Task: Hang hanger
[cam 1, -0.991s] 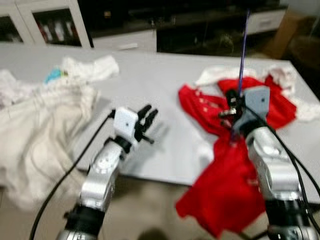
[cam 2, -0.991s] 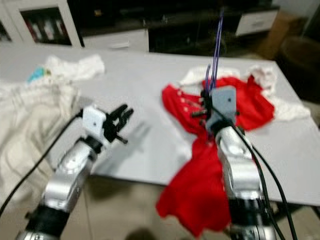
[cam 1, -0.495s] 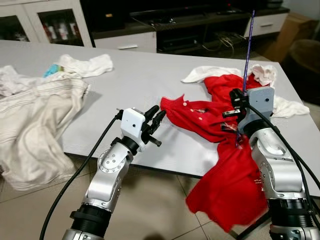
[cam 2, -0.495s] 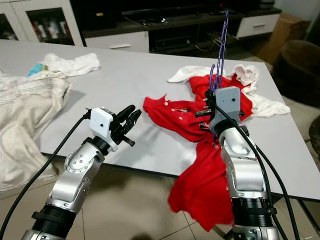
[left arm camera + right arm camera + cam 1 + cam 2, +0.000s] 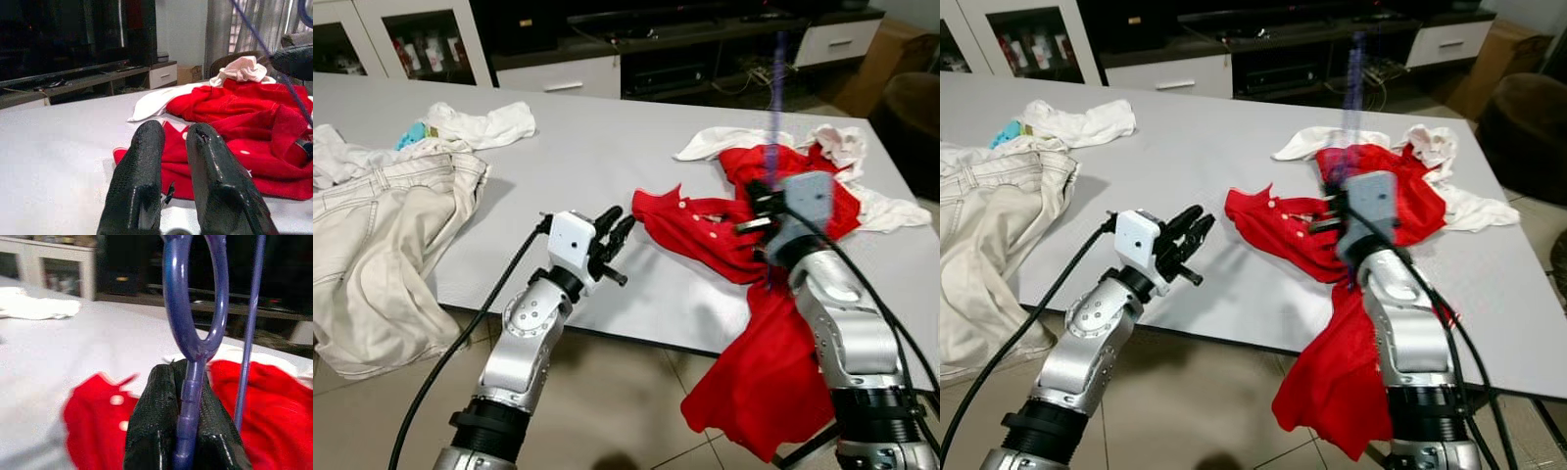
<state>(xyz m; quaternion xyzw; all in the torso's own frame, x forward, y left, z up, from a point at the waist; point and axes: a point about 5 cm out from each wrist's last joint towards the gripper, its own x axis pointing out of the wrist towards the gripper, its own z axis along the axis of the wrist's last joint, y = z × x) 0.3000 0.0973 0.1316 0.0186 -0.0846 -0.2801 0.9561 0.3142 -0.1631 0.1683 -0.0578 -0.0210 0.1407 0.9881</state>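
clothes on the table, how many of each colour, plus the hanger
red shirt: 1, half off the table's near edge
white garments: 2, one behind the shirt, one at the far left
cream jeans: 1
purple hanger: 1, in the right gripper
total: 5

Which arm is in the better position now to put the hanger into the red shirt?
Probably the right. The right gripper is shut on the purple hanger, just above the red shirt. The left gripper holds nothing, beside the shirt's edge, so it could steady the cloth.
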